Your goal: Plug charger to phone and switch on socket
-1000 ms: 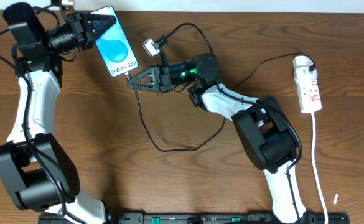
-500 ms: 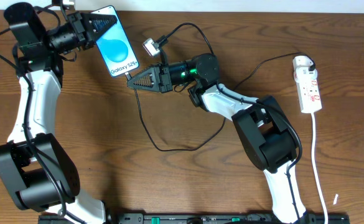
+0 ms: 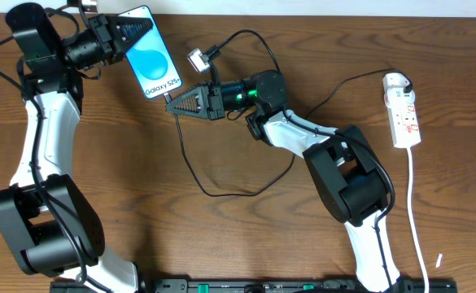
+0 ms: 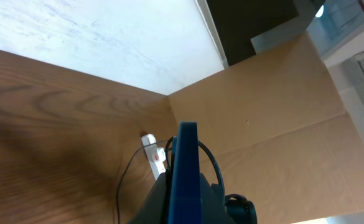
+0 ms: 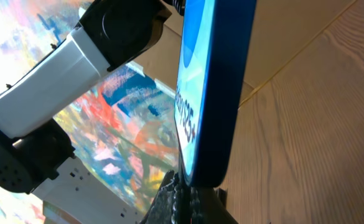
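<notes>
Left fingers (image 3: 129, 34) clamped; right fingers (image 3: 189, 102) pinched closed.

Brown wood surface (image 3: 221, 244), socket (image 3: 404, 114) lying flat far right, charger (image 3: 221, 196) cable looping across the middle.

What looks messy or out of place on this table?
Nothing is broken or spilled. The black charger cable sprawls in loose loops across the table, and the phone is slanted, pinched at its top end by the left tool.
</notes>
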Motion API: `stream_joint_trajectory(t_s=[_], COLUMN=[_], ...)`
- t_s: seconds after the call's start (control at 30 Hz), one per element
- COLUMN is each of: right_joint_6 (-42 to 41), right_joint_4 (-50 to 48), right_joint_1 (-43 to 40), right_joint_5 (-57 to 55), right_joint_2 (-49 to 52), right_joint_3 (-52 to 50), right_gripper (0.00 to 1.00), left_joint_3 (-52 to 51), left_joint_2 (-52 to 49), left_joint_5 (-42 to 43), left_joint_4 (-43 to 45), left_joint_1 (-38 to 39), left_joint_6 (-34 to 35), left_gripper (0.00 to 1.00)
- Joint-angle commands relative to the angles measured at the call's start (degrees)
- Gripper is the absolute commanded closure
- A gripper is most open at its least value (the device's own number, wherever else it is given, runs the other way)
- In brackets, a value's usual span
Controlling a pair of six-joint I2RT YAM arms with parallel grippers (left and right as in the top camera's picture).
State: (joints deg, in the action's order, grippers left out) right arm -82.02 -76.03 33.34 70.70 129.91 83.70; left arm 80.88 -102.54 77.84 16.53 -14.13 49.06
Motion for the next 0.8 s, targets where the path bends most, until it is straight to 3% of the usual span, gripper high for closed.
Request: stream_joint_trajectory(t_s=[0.0,0.77], right_joint_6=[1.31,1.95], right_joint_4=[-0.28,-0.22], right_joint_1=[-0.68,-0.68], right_joint_5=[-9.64,-14.27], right_joint_2=[-0.26,-0.26], right_joint_3=[0.31,0.31], right_gripper=[0.99,0.99], left_joint_3=[-0.04,-0.04], left_joint_2=[-0.02,-0.02], left_joint_5=[4.04,4.04], left_joint_4=[-0.15,-0.15], left_joint_1=[0.98,0.98], left_joint_6=[-0.57,-0.57], left_gripper=[0.92,0.93])
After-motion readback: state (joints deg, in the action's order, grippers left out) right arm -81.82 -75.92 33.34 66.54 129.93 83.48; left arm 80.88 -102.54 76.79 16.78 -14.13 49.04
